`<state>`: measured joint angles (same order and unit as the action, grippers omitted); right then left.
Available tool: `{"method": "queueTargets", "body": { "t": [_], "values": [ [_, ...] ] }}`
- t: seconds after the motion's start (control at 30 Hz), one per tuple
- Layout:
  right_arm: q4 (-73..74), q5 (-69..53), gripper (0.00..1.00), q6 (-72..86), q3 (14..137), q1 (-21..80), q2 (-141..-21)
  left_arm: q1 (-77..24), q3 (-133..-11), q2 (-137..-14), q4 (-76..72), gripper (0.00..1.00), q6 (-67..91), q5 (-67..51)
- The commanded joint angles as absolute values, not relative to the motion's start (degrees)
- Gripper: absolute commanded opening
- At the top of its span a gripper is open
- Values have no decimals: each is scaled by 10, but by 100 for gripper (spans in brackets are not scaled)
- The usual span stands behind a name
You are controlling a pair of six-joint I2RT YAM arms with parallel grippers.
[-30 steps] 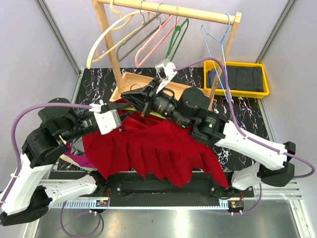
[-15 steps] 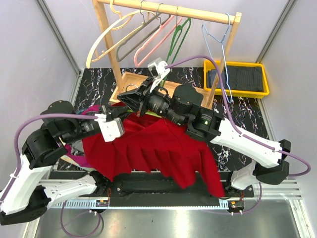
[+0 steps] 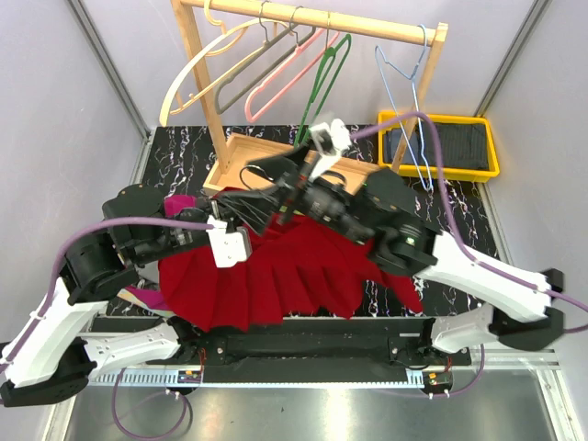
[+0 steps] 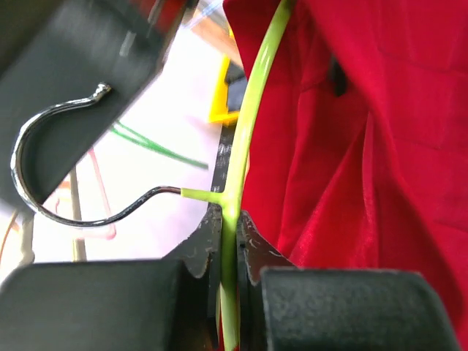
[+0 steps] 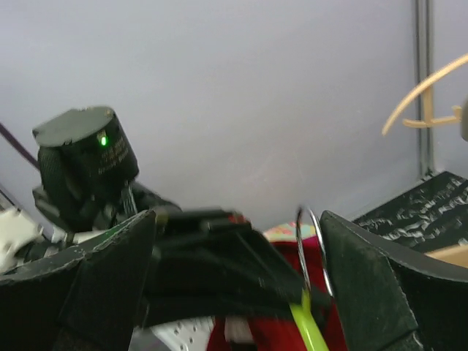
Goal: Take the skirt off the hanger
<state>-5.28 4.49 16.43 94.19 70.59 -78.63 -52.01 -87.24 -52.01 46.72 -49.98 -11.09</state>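
The red skirt (image 3: 285,276) hangs in the air over the table's near middle, and in the left wrist view the skirt (image 4: 365,146) hangs from a lime-green hanger (image 4: 245,131) with a metal hook (image 4: 44,175). My left gripper (image 4: 230,238) is shut on the hanger's green bar just below the hook; from above, the left gripper (image 3: 243,209) sits at the skirt's top edge. My right gripper (image 3: 268,188) hovers right over it with its fingers (image 5: 380,285) spread wide. Nothing is gripped between them; the hook (image 5: 311,241) and the left gripper's black fingers stand in the gap.
A wooden rack (image 3: 207,92) at the back carries several empty hangers (image 3: 276,73). A yellow bin (image 3: 439,119) with dark cloth sits at the back right, a wooden tray (image 3: 241,152) lies under the rack, and colourful clothes (image 3: 147,296) are piled by the left arm.
My right gripper has opened wide and shifted right. The left gripper closed on the hanger. The skirt's right hem has swung toward the back.
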Motion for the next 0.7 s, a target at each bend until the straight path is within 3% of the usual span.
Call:
{"method": "queueTargets", "body": {
  "t": [0.0,0.17,0.67],
  "values": [
    [-31,80,100,128,868,720,-649,-514,-896,-487,456,0,-544,-18],
    [14,169,100,124,777,720,-524,-514,-920,-465,464,0,-583,-2],
    [87,236,100,163,619,720,-444,-514,-1043,-511,467,0,-628,36]
  ]
}}
